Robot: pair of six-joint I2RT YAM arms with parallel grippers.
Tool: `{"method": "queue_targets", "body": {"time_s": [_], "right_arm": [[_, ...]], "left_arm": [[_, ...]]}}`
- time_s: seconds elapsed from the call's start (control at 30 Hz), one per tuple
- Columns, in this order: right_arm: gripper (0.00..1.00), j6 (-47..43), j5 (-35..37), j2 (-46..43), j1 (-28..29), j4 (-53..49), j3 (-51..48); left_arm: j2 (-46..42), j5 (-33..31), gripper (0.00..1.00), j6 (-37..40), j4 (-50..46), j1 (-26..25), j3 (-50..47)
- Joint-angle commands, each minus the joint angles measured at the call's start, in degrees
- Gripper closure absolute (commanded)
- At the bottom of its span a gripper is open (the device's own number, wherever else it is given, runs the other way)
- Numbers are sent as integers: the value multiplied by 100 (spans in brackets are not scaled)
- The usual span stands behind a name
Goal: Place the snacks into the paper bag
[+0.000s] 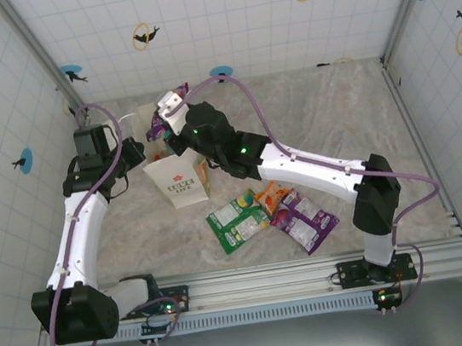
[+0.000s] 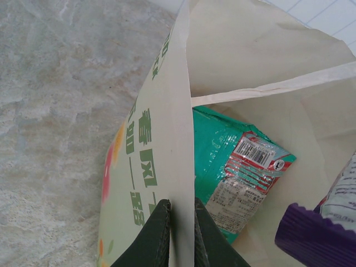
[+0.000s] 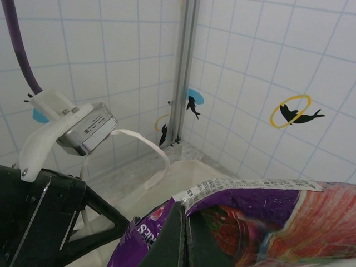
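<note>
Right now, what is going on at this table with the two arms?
The left end effector pinches one wall of the bag at its rim. The right end effector grips a purple packet at the bag's mouth. A teal packet already lies inside. A green packet, an orange packet and a second purple packet lie on the table.

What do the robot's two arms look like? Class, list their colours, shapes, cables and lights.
Both the left arm and the right arm have smooth white link shells between chunky black joints. A purple cable loops loosely along each. Small green lights glow on the joints and bases. The jaws are dark, flat and tapering. A white bracket carries a silvery box.
</note>
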Motion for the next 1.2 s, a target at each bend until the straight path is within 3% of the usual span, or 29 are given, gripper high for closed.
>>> {"method": "queue_targets", "body": {"time_s": [0.0, 0.2, 0.3, 0.43, 0.8, 1.17], "right_arm": [[100, -50, -114, 48, -1, 71, 354], [99, -88, -237, 66, -2, -153, 393], [73, -109, -254, 87, -1, -267, 495], [57, -122, -251, 67, 11, -347, 544], [56, 223, -317, -539, -20, -543, -63], [55, 2375, -962, -2728, -681, -1046, -3107]], "left_arm": [[4, 102, 86, 5, 61, -37, 109], [8, 102, 86, 2, 78, -46, 109], [11, 102, 86, -13, 81, -55, 117], [7, 84, 86, -19, 74, -75, 118], [-7, 45, 86, -22, 71, -92, 101], [-92, 153, 86, -13, 108, -99, 1]]}}
